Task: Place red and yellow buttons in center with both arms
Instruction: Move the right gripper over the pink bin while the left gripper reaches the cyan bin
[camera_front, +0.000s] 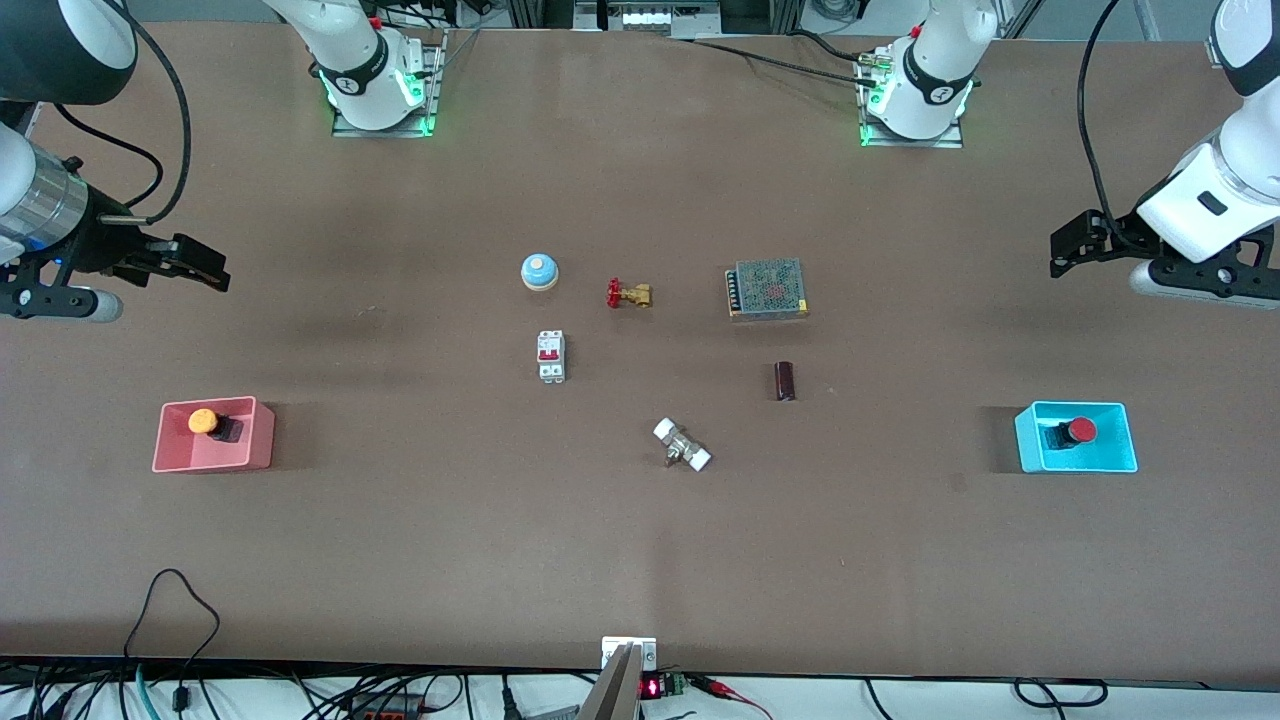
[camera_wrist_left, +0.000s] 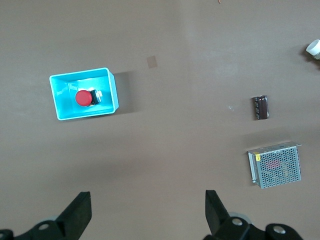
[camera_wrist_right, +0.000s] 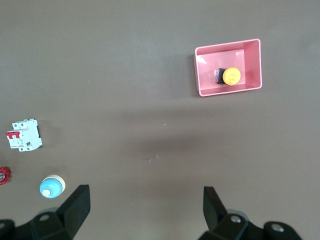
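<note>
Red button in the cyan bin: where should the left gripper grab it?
Probably from straight above, since the cyan bin walls block side approach. The red button lies on its side, so close the open left gripper across the dark body or the cap's rim.

- Even, fairly bright overhead light covers the matte brown counter (camera_front: 400, 560); the colours read flat and no hard glare shows on it.
- Soft, short shadows lie beside the pink plastic bin (camera_front: 212, 436) and the cyan plastic bin (camera_front: 1078, 437), each toward the middle of the counter.
- In the right wrist view a broad, faint shadow smudges the bare counter (camera_wrist_right: 165, 145) near the pink bin (camera_wrist_right: 229, 67).
- Green indicator lights glow at both white arm bases (camera_front: 380, 95), tinting their metal mounting plates.
- The front view is sharp across the middle, with the arms at its side edges looking stretched.
- Both wrist views are slightly dimmer and softer, yet the perforated metal box (camera_wrist_left: 275, 164) shows its mesh clearly.
</note>
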